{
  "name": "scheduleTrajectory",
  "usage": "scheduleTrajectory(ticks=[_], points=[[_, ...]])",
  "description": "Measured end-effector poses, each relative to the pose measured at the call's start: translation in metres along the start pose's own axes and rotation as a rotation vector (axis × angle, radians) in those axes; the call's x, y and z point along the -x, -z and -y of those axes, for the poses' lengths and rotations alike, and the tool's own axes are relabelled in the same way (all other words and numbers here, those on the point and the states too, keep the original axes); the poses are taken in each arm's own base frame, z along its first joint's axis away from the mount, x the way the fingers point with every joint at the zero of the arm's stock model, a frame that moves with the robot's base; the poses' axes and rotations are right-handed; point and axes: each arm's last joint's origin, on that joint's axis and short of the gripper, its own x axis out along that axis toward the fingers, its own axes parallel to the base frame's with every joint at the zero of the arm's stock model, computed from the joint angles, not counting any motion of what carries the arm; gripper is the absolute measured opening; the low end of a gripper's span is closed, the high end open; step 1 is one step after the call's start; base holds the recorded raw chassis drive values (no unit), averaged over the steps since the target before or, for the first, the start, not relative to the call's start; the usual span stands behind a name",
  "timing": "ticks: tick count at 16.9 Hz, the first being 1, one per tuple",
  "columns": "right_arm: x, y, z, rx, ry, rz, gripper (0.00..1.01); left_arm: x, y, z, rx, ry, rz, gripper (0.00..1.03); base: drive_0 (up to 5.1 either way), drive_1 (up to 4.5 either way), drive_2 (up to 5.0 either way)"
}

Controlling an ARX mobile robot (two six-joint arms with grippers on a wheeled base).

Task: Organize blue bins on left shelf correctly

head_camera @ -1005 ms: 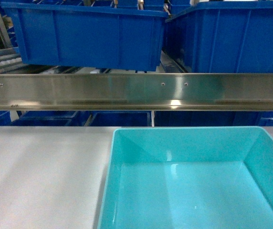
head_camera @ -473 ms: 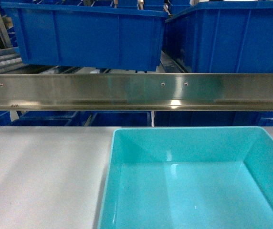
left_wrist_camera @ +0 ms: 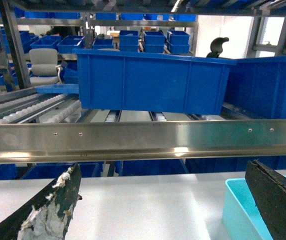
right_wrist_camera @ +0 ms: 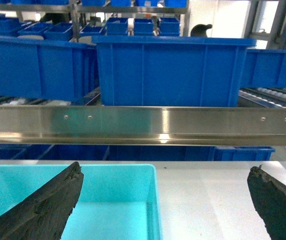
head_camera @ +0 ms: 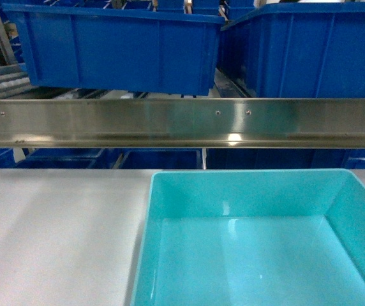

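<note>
Turquoise tub (head_camera: 259, 242) is seen nearest in the head view, resting on the pale grey tabletop (head_camera: 55, 236), right of centre and cut off by the bottom edge; nothing is seen inside it. No arm or gripper is seen in the head view.

From the left wrist cam, the left gripper (left_wrist_camera: 168, 210) is seen above the tabletop w/ jaws spread wide; its fingers (left_wrist_camera: 48, 210) are dark, and the left one carries frayed whitish padding. Nothing is held between them. Only a corner of the tub (left_wrist_camera: 243, 210) is caught, low and right, near the right finger; contact can't be told.

From the right wrist cam, the right gripper (right_wrist_camera: 168, 205) is likewise seen w/ jaws wide apart and nothing gripped. The tub (right_wrist_camera: 118, 200) is seen below and to the left, partly behind the left finger (right_wrist_camera: 43, 205); the right finger is over bare tabletop.

Beyond the table edge, a steel rail (head_camera: 182, 121) of the shelf (left_wrist_camera: 28, 105) is seen running across all three views. Behind and above it, two dark blue bins (head_camera: 115, 48) are set on the roller tracks, side by side, the right one (head_camera: 310, 51) closer to the rail. More blue bins (left_wrist_camera: 153, 40) are stacked further back, and others are glimpsed on the tier below the rail.
</note>
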Motion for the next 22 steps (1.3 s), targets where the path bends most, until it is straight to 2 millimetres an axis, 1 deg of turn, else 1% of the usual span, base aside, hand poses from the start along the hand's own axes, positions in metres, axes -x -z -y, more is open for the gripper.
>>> scheduleTrajectory(ticks=[1,2,3,4,5,6,8,12,14,15,17,19,21,22], points=[[-0.019,0.000,-0.003,0.005,0.006,-0.032,0.98,-0.019,-0.006,0.008,0.023,0.016,-0.008,0.98,0.0,0.00,0.0],[-0.046,-0.007,0.000,0.010,0.040,-0.051,0.98,-0.041,-0.011,0.022,0.052,0.068,-0.019,0.98,0.0,0.00,0.0],[-0.073,-0.012,-0.003,0.012,0.060,-0.058,0.98,-0.061,-0.009,0.033,0.081,0.128,-0.088,0.98,0.0,0.00,0.0],[-0.092,-0.001,-0.005,0.011,0.071,-0.147,0.98,-0.074,0.005,0.042,0.086,0.131,-0.228,0.98,0.0,0.00,0.0],[-0.102,0.019,-0.006,0.023,0.080,-0.278,0.98,-0.077,0.019,0.047,0.078,0.120,-0.327,0.98,0.0,0.00,0.0],[-0.104,0.031,-0.005,0.020,0.104,-0.364,0.98,-0.077,0.023,0.053,0.081,0.142,-0.389,0.98,0.0,0.00,0.0],[-0.106,0.022,-0.006,0.003,0.110,-0.312,0.98,-0.079,0.014,0.056,0.107,0.156,-0.347,0.98,0.0,0.00,0.0],[-0.107,0.023,-0.005,-0.002,0.113,-0.316,0.98,-0.079,0.014,0.058,0.108,0.157,-0.347,0.98,0.0,0.00,0.0],[-0.115,0.032,-0.001,0.007,0.123,-0.353,0.98,-0.099,0.018,0.073,0.101,0.144,-0.345,0.98,0.0,0.00,0.0],[-0.122,0.036,-0.002,0.017,0.119,-0.373,0.98,-0.108,0.023,0.081,0.095,0.144,-0.352,0.98,0.0,0.00,0.0],[-0.132,0.042,-0.001,0.035,0.123,-0.380,0.98,-0.118,0.039,0.093,0.076,0.128,-0.408,0.98,0.0,0.00,0.0],[-0.143,0.053,0.000,0.045,0.138,-0.415,0.98,-0.121,0.054,0.098,0.072,0.105,-0.469,0.98,0.0,0.00,0.0],[-0.146,0.067,0.000,0.061,0.184,-0.430,0.98,-0.122,0.064,0.100,0.078,0.083,-0.507,0.98,0.0,0.00,0.0],[-0.146,0.082,-0.001,0.066,0.198,-0.483,0.98,-0.121,0.070,0.101,0.096,0.089,-0.539,0.98,0.0,0.00,0.0]])
